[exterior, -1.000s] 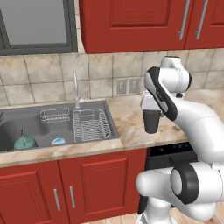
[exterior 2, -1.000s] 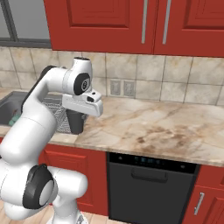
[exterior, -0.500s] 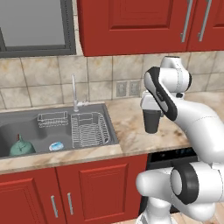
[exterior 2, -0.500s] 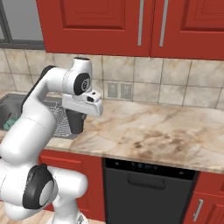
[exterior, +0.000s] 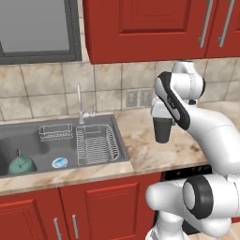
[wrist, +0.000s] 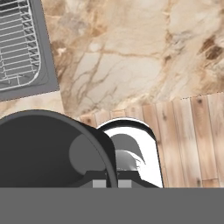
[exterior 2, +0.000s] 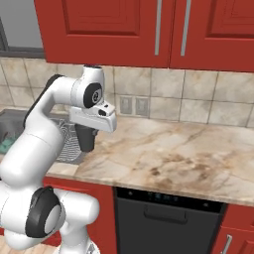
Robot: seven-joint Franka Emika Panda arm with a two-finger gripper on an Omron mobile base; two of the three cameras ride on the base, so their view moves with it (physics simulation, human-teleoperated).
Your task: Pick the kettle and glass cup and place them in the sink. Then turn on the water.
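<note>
No readable text anywhere — no labels, brands, numbers or signs on any surface in the three views.

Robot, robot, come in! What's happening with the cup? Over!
Claw shut on glass cup, lifted above counter. Kettle in sink. Faucet off.
</note>
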